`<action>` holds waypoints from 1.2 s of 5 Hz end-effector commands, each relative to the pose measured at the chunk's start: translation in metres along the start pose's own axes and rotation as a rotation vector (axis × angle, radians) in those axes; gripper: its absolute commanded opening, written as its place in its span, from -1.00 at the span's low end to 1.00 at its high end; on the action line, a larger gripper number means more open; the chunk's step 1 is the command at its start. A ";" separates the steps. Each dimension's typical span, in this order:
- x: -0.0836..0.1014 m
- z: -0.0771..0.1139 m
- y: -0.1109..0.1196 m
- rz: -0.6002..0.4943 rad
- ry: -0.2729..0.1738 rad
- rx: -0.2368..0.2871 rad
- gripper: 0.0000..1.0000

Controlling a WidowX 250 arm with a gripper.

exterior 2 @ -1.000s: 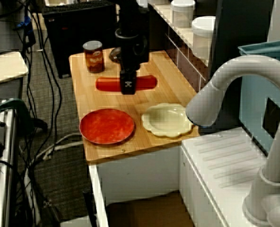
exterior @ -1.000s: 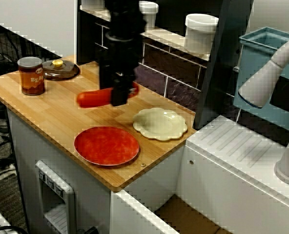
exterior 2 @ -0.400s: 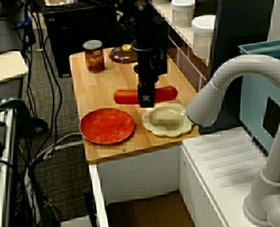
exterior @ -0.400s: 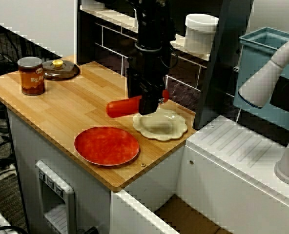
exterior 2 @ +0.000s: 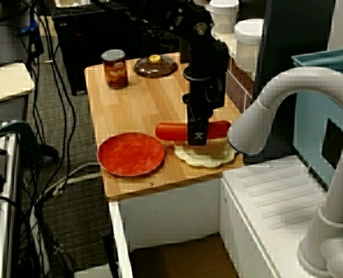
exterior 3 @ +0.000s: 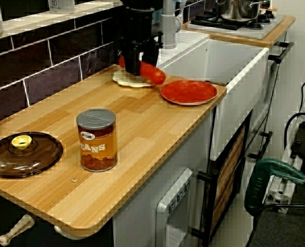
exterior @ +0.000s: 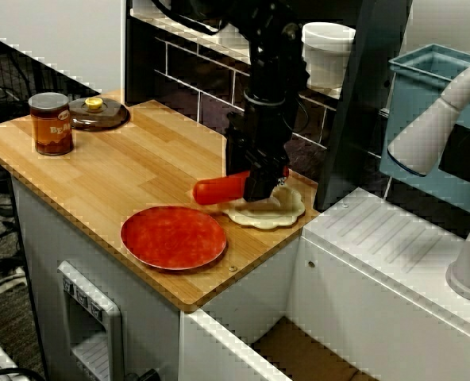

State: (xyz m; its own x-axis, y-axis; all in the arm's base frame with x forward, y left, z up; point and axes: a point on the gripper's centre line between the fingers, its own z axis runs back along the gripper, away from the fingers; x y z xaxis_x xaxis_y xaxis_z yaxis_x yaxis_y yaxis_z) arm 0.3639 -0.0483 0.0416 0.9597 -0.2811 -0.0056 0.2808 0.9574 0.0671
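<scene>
- I see the red sausage [exterior: 217, 190] lying level in the claw [exterior: 259, 189], which is closed on its middle; both ends stick out.
- It hangs just over the cream scalloped plate [exterior: 289, 208]; if they touch, I cannot tell.
- The red plate [exterior: 174, 237] lies just beside, near the front edge of the tabletop [exterior: 124, 171].
- The can [exterior: 51, 123] and the brown glass lid [exterior: 98, 113] are well apart, at the other end.
- In the view from the sink side, the white faucet [exterior 2: 276, 98] hides the cream plate's edge.

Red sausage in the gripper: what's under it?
The cream scalloped plate lies below the red sausage, on the wooden counter. The gripper covers the plate's middle; whether sausage and plate touch cannot be told.
</scene>
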 end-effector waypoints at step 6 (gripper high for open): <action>-0.069 0.061 0.071 0.105 -0.111 -0.074 1.00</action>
State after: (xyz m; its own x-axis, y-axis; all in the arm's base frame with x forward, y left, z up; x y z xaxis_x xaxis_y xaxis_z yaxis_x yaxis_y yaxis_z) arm 0.3216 0.0301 0.0853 0.9807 -0.1916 0.0386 0.1929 0.9806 -0.0339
